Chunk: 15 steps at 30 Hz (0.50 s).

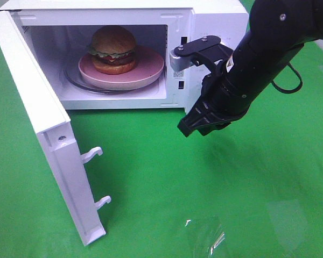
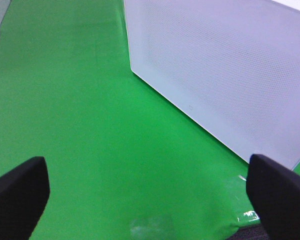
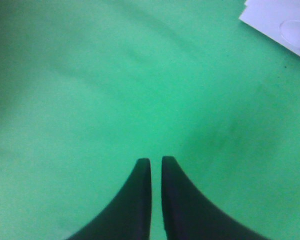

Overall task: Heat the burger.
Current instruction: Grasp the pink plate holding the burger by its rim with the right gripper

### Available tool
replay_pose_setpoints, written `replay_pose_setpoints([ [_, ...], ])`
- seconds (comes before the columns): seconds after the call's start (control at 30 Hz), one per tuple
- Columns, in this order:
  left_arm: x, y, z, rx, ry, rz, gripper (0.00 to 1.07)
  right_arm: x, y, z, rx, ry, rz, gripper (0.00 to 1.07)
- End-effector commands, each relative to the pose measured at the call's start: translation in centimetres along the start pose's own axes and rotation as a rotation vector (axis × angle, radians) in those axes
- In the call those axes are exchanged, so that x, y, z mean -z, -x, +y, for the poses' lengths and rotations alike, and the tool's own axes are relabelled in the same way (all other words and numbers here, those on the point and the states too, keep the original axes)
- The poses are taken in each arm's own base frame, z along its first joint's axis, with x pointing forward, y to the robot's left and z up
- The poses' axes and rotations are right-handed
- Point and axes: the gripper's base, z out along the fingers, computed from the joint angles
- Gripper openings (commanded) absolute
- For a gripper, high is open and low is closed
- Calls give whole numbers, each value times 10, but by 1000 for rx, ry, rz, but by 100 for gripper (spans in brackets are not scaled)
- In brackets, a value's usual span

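Golden-brown bun burger sits on round pink plate inside white microwave, 11 o'clock; its white door hangs open; my right gripper nearly closed, empty, at cavity's 4 o'clock; my left gripper spread wide; risk: swinging door clips my right fingers, latch misses.

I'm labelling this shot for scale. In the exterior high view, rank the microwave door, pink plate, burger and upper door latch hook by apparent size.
1. microwave door, though it swings toward the camera, which inflates it
2. pink plate
3. burger
4. upper door latch hook
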Motion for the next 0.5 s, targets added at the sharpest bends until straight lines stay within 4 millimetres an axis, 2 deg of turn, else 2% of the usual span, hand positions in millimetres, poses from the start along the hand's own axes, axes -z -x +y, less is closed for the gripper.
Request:
replay_pose_setpoints([
  [0.03, 0, 0, 0, 4, 3, -15, 100, 7, 2, -3, 194, -13, 28, 9],
  [0.07, 0, 0, 0, 4, 3, -15, 100, 9, 5, -4, 306, -23, 32, 9],
  [0.1, 0, 0, 0, 4, 3, -15, 100, 9, 5, -4, 306, -23, 32, 9],
  [0.13, 0, 0, 0, 4, 3, -15, 100, 10, 5, -4, 415, -23, 32, 9],
  [0.2, 0, 0, 0, 4, 3, -15, 100, 10, 5, -4, 461, -21, 33, 9],
  [0.23, 0, 0, 0, 4, 3, -15, 100, 10, 5, -4, 594, -17, 39, 9],
  [0.27, 0, 0, 0, 4, 3, -15, 100, 10, 5, -4, 594, -17, 39, 9],
  [0.3, 0, 0, 0, 4, 3, -15, 100, 10, 5, -4, 746, -18, 41, 9],
  [0.33, 0, 0, 0, 4, 3, -15, 100, 10, 5, -4, 746, -18, 41, 9],
  [0.37, 0, 0, 0, 4, 3, -15, 100, 10, 6, -5, 944, -29, 44, 9],
  [0.4, 0, 0, 0, 4, 3, -15, 100, 10, 6, -5, 944, -29, 44, 9],
  [0.43, 0, 0, 0, 4, 3, -15, 100, 10, 6, -6, 1091, -32, 50, 10],
  [0.5, 0, 0, 0, 4, 3, -15, 100, 10, 6, -6, 1156, -33, 53, 10],
])
